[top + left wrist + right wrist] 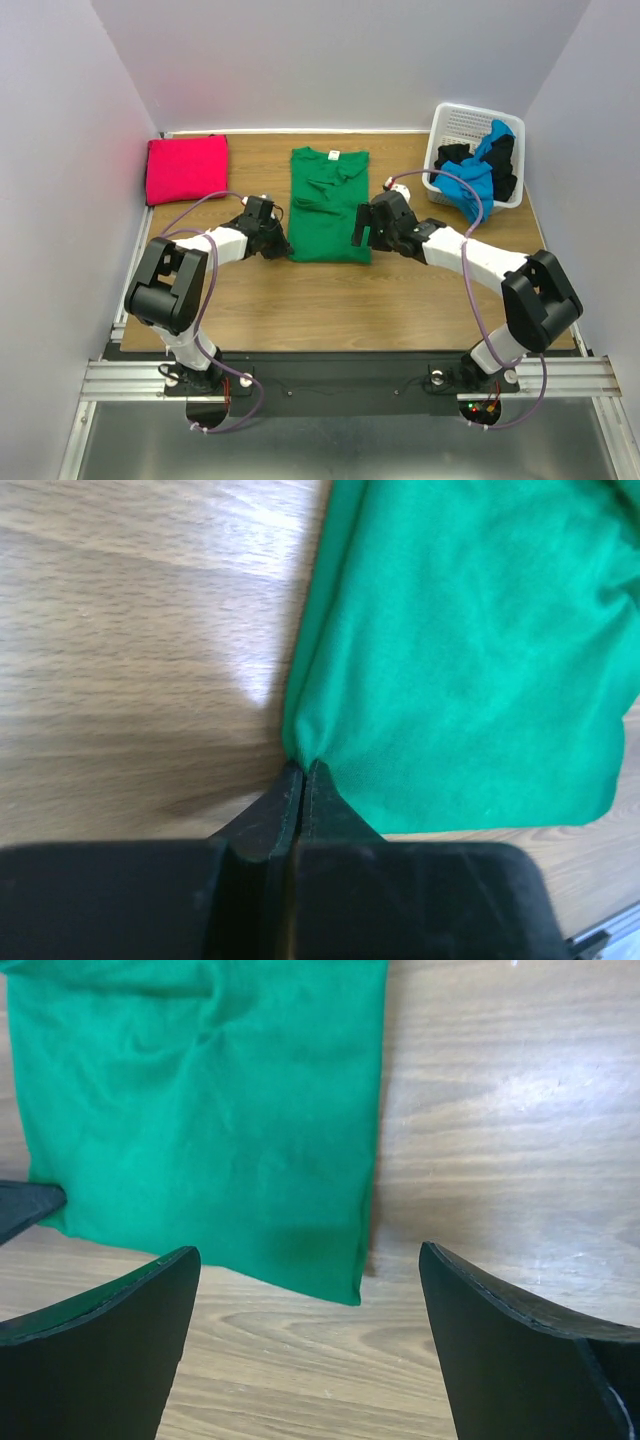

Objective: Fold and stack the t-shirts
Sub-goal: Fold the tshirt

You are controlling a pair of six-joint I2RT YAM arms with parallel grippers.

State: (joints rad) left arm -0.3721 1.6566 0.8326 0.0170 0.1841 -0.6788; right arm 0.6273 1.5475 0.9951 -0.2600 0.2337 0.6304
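Top view, green shirt (330,205): lies flat in a long folded strip on the table (330,300), between the two grippers.
Top view, left gripper (278,240): at the shirt's near left corner, touching its edge.
Top view, right gripper (362,232): over the shirt's near right corner, fingers spread.
Top view, red shirt (187,168): folded, well beyond the left gripper and to its left, at the far corner.
Top view, basket (455,125): beyond the right gripper and to its right; a blue shirt (470,185) and a black shirt (503,160) hang over its near rim.
Left wrist view, left gripper (303,770): clenched, tips pressed together, pinching the green shirt (470,650) at its edge; the cloth puckers right at the tips.
Left wrist view, table (130,630): bare wood left of the tips, the shirt spreading ahead and right.
Right wrist view, right gripper (308,1252): released, jaws wide; the green shirt's (200,1110) near corner sits between the fingers, closer to the right one. Contact with the cloth cannot be judged.
Right wrist view, left gripper (25,1205): dark tip at the shirt's opposite edge, far left.
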